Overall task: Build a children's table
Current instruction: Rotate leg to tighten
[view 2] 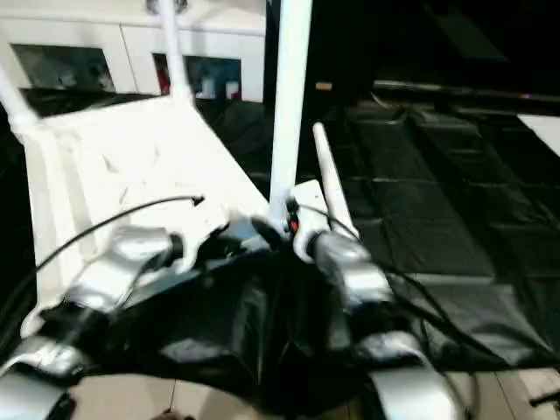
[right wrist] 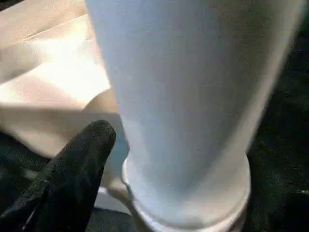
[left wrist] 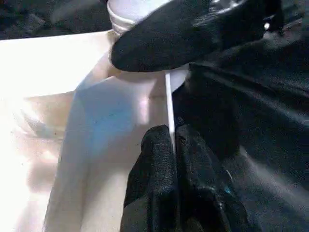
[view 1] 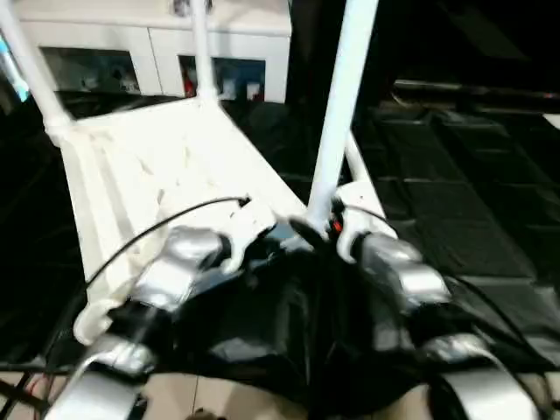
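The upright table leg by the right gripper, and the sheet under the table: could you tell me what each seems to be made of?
Table leg: looks like white moulded plastic, a smooth, slightly glossy tube with a stepped collar where it meets the corner socket.
Black sheet: probably thin plastic film, judging by its shiny creases and folds; a coated fabric cannot be excluded.

One upturned tabletop (view 1: 166, 175). Three legs stand in its corner sockets: one far left (view 1: 31, 70), one far middle (view 1: 201, 48), one near (view 1: 341, 105). One loose leg (view 2: 332, 188) lies alongside. One cabinet (view 1: 149, 39). Two pincers: left (left wrist: 174, 145), right (view 1: 319, 229).
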You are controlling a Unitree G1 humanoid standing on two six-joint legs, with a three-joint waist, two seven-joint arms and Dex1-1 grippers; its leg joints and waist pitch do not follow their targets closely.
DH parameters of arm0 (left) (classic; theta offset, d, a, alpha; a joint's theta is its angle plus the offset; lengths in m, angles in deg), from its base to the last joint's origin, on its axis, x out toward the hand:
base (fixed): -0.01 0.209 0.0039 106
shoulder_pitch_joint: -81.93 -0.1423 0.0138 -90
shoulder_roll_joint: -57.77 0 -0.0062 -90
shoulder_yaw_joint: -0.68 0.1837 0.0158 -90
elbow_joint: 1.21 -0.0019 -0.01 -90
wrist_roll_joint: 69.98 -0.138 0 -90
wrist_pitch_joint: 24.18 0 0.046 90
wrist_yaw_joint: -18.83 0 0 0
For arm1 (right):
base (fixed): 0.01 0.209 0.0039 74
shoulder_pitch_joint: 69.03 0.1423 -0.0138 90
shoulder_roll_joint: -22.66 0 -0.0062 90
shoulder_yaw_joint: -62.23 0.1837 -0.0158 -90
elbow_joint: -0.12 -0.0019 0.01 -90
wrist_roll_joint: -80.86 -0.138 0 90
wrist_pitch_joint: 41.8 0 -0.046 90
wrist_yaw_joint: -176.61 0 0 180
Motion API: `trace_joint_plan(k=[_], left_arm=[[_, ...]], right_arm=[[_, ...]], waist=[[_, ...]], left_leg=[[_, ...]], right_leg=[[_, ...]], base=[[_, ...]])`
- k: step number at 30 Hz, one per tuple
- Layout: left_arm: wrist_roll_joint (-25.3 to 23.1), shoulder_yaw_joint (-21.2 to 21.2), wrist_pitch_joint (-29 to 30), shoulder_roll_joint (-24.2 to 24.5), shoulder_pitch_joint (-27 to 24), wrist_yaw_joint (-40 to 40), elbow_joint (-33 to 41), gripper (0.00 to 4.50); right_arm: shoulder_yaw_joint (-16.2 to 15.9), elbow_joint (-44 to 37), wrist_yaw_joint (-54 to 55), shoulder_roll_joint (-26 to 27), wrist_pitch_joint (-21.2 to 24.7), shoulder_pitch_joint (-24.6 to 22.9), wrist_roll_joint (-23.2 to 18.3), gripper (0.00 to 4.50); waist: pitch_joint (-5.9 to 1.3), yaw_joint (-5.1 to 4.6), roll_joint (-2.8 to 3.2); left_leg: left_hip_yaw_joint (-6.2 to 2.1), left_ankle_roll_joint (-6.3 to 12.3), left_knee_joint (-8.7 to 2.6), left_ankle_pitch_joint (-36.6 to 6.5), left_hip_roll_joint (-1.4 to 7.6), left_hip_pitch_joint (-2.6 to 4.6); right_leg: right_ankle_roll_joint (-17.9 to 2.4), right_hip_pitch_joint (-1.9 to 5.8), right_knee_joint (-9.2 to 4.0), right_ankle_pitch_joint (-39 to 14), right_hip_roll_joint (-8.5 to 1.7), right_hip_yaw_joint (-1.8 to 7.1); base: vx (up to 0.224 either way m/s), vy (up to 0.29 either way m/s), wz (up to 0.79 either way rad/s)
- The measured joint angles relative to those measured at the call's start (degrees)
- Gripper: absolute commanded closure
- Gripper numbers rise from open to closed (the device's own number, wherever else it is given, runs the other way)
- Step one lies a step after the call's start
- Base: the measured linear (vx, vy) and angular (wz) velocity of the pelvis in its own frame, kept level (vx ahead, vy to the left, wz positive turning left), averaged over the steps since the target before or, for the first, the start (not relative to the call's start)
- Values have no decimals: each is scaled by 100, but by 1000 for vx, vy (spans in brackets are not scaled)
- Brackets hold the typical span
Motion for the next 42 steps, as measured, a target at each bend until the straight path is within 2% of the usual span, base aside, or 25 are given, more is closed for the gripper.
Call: trace_joint_plan(k=[5,8,11,13,15,16,18,25,31,34,38,42], left_arm=[[201,27,-163,293,-106,-562,170,450],[252,69,-252,481,-164,-884,284,450],[317,102,-258,626,-187,-1134,364,450],[340,112,-262,697,-195,-1259,394,450],[389,121,-262,774,-244,-1384,466,450],[436,123,-262,803,-292,-1452,514,450],[450,130,-262,824,-311,-1508,519,450],[452,160,-250,865,-313,-1590,557,450],[432,163,-252,811,-312,-1456,520,450],[251,62,-250,562,-180,-914,249,450],[136,-16,-35,193,6,-202,-19,450],[1,-64,198,-128,167,351,-193,450]], right_arm=[[-335,-418,-1033,-449,36,-170,-22,51],[-566,-632,-1624,-735,48,-238,-18,51],[-646,-797,-1967,-861,68,-305,-34,51],[-658,-857,-2119,-931,128,-313,-46,76],[-686,-928,-2262,-994,170,-329,-75,76],[-705,-986,-2349,-1028,180,-357,-93,101],[-723,-1011,-2436,-1046,207,-377,-105,113],[-759,-1080,-2521,-1059,293,-425,-168,161],[-736,-1149,-2306,-958,307,-520,-144,171],[-493,-768,-1381,-608,226,-368,-24,173],[-70,-151,-132,-105,159,-73,-28,173],[224,164,774,233,118,99,-33,173]], waist=[[0,136,-6],[-1,213,-5],[-1,300,-4],[-1,324,-5],[-2,332,-7],[-2,344,-7],[-2,350,-8],[-3,343,-9],[-5,346,-12],[-8,296,-18],[-6,123,-26],[-6,61,-27]], left_leg=[[29,-3,-7,-17,-12,-16],[31,-11,-45,-11,12,-9],[30,-12,-61,-11,16,-7],[34,-15,-58,-13,14,-9],[37,-21,-54,-16,9,-10],[41,-21,-53,-16,8,-10],[50,-22,-47,-14,10,-9],[63,-21,-31,-14,7,-8],[65,-21,-26,-14,7,-6],[63,-23,-4,-13,11,2],[58,-23,13,-13,9,6],[55,-23,21,-13,8,1]], right_leg=[[-23,-72,129,52,2,72],[-23,-79,157,46,18,68],[-29,-83,164,28,23,65],[-30,-83,163,28,21,68],[-30,-83,162,28,17,75],[-30,-80,162,28,16,81],[-29,-77,164,28,16,92],[2,-75,167,9,16,117],[4,-74,200,8,16,129],[18,-75,219,0,19,131],[19,-72,210,-1,17,130],[20,-72,204,-1,16,128]], base=[[0,0,0],[0,0,0],[0,0,0],[0,0,0],[0,0,0],[0,0,0],[0,0,0],[0,0,0],[0,0,0],[0,0,0],[0,0,0],[0,0,0]])
